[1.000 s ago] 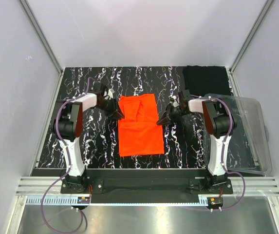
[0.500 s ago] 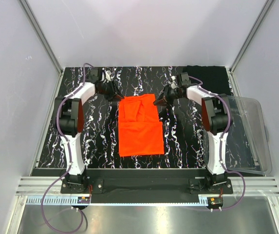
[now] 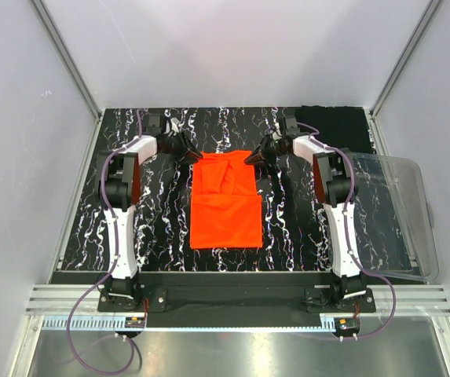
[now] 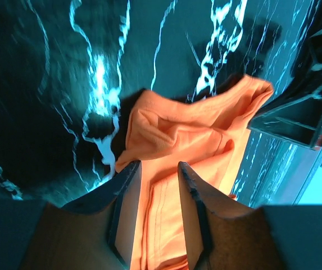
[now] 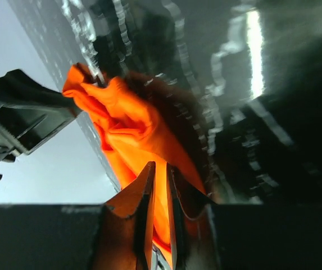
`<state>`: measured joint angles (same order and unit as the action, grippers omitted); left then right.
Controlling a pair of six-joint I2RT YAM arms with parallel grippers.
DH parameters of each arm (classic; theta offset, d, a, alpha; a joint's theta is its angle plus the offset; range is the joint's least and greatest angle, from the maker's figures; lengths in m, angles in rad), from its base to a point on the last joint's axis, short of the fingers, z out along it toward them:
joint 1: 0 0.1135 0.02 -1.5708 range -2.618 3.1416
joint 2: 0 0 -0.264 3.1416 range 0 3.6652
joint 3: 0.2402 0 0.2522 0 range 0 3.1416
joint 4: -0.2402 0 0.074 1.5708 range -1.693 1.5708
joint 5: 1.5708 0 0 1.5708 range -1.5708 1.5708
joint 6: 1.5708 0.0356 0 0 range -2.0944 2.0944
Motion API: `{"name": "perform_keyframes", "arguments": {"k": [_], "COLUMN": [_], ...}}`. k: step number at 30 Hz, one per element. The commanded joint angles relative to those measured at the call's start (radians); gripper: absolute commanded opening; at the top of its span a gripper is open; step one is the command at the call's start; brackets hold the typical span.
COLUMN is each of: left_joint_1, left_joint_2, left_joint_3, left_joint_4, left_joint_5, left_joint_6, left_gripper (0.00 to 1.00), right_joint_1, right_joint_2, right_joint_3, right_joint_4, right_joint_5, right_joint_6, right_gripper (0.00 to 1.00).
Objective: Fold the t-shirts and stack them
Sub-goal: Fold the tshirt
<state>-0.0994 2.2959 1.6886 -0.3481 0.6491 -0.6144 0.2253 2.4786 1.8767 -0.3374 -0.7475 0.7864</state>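
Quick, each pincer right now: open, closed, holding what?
Left pincer: part open, holding nothing, at the orange t-shirt, far left corner.
Right pincer: closed, holding nothing, at the same t-shirt, far right corner.

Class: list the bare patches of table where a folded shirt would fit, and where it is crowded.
Bare: the table left of the orange shirt, the strip before its near hem, and the far middle beyond it. Crowded: its far corners, beside the left claw and right claw, and the right side with black shirt and bin.
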Motion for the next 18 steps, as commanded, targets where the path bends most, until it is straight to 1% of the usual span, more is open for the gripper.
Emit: {"name": "perform_keyframes", "arguments": {"k": [1,2,4,6,7,8,9,11,12,13,14,15,16,17,18], "left_joint_1": [0.017,0.017,0.017,0.015,0.015,0.015,0.015,0.015,0.013,0.012,0.007,-0.003,-0.011,-0.02,-0.045], "left_joint_2": [0.008,-0.003,-0.068,-0.136,-0.168,-0.244,-0.28,-0.398,-0.439,-0.473,-0.504,-0.566,-0.594,-0.627,-0.683], "left_joint_3": [0.066,0.072,0.043,0.005,-0.039,-0.064,-0.091,-0.187,-0.222,-0.289,-0.321,-0.357,-0.419,-0.449,-0.481], "left_joint_4": [0.026,0.002,-0.015,-0.026,-0.028,-0.038,-0.043,-0.057,-0.061,-0.066,-0.077,-0.084,-0.092,-0.107,-0.112], "left_joint_5": [0.009,0.004,-0.017,-0.034,-0.054,-0.065,-0.077,-0.114,-0.123,-0.135,-0.138,-0.147,-0.166,-0.175,-0.186], "left_joint_6": [0.01,0.031,0.047,0.064,0.07,0.085,0.093,0.113,0.117,0.123,0.14,0.148,0.157,0.171,0.173], "left_gripper": [0.4,0.41,0.43,0.45,0.46,0.48,0.49,0.51,0.52,0.53,0.53,0.54,0.54,0.54,0.55], "right_joint_1": [-0.027,-0.036,-0.044,-0.047,-0.047,-0.047,-0.047,-0.047,-0.047,-0.049,-0.046,-0.043,-0.04,-0.037,-0.032], "right_joint_2": [0.005,-0.001,-0.036,-0.093,-0.113,-0.136,-0.185,-0.233,-0.278,-0.302,-0.326,-0.392,-0.426,-0.488,-0.518], "right_joint_3": [0.038,0.026,0.015,0.009,0.009,0.001,-0.004,-0.019,-0.03,-0.043,-0.091,-0.128,-0.163,-0.232,-0.264], "right_joint_4": [0.003,0.001,-0.018,-0.064,-0.116,-0.135,-0.156,-0.245,-0.27,-0.317,-0.333,-0.336,-0.338,-0.342,-0.345], "right_joint_5": [0.057,0.057,0.047,0.062,0.069,0.073,0.085,0.111,0.118,0.119,0.125,0.137,0.14,0.149,0.154], "right_joint_6": [0.034,0.025,0.001,-0.061,-0.084,-0.131,-0.153,-0.226,-0.248,-0.266,-0.3,-0.315,-0.328,-0.351,-0.361], "right_gripper": [0.2,0.21,0.26,0.31,0.34,0.36,0.38,0.4,0.41,0.41,0.42,0.43,0.45,0.46,0.47]}}
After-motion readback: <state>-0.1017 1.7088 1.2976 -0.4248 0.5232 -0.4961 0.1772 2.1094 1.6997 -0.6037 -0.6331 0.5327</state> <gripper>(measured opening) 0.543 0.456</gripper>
